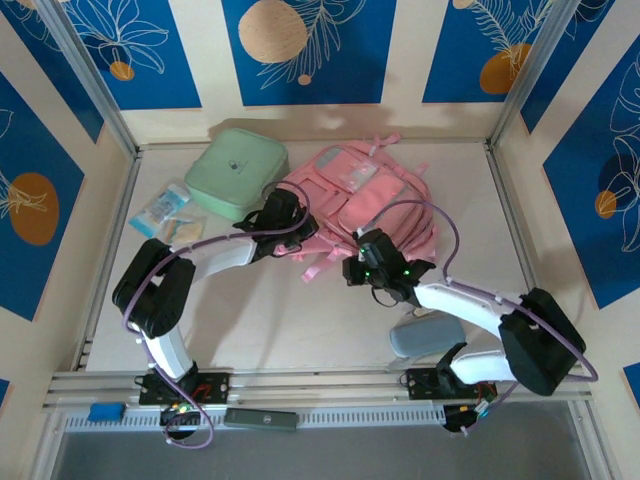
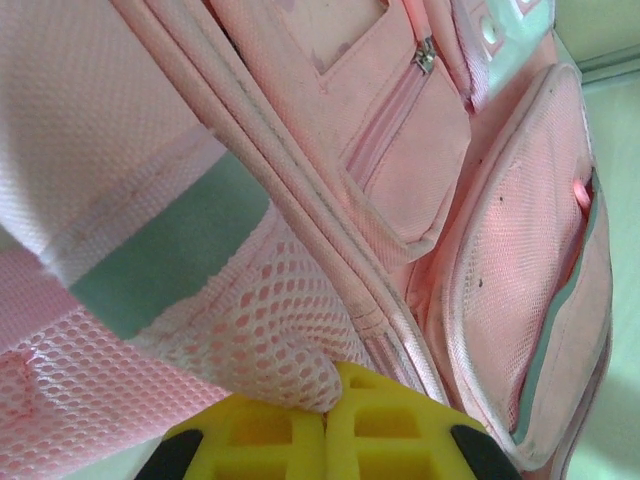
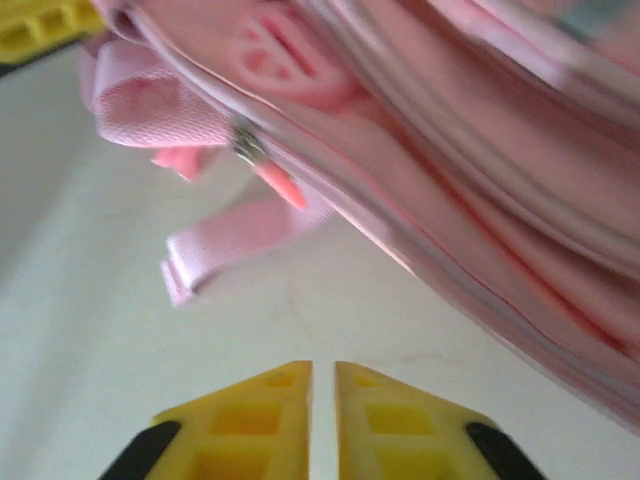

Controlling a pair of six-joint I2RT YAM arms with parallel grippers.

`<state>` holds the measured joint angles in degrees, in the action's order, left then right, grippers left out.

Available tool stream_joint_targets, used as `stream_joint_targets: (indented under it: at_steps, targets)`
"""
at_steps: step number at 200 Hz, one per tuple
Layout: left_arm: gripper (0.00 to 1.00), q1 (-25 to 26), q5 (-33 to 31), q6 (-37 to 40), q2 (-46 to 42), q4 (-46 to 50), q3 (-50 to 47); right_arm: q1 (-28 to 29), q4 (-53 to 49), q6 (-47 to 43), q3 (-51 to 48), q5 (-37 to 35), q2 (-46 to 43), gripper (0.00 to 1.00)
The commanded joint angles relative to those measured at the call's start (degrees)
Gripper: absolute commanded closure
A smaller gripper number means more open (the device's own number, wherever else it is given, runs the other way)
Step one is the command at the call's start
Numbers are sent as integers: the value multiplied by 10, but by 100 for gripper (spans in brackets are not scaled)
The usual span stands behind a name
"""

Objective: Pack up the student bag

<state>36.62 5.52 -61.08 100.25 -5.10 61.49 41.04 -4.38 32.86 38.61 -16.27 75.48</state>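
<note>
The student bag [image 1: 375, 195], a big pink backpack, lies flat at the back middle of the table. My left gripper [image 1: 291, 214] is at its left edge. In the left wrist view its yellow fingers [image 2: 250, 440] are shut on a fold of the bag's pink mesh [image 2: 290, 340]. My right gripper [image 1: 366, 264] hovers at the bag's near edge. Its jaws [image 3: 323, 385] stand a narrow gap apart over bare table with nothing between them. Ahead of them are a pink zip pull [image 3: 275, 182] and a loose strap [image 3: 225, 245] of the bag [image 3: 480, 170].
A mint green square zip case [image 1: 237, 171] lies left of the bag. Small clear packets [image 1: 166, 209] sit at the far left. A grey pouch [image 1: 424, 334] rests near the right arm's base. Metal frame rails [image 1: 108, 250] border the table.
</note>
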Motion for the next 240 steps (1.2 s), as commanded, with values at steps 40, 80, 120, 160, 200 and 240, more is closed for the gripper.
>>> stream_joint_targets:
  at_steps: [40, 80, 120, 160, 200, 240]
  targets:
    - [100, 35, 19, 9, -35, -36, 17, -20, 85, -20, 54, -27, 81, 66]
    - [100, 36, 14, 14, -43, -28, 17, -30, 106, -31, 30, -64, 86, 60]
    - [100, 39, 16, 17, -47, -24, 23, -32, 180, -68, 16, -42, 115, 59]
    - [100, 41, 10, 22, -52, -16, 24, -31, 155, -68, 43, -113, 128, 68]
    - [100, 45, 10, 15, -51, -20, 24, -32, 157, -76, 55, -87, 137, 77]
    - [100, 53, 6, 13, -49, -23, 27, -33, 121, -52, 91, -93, 153, 84]
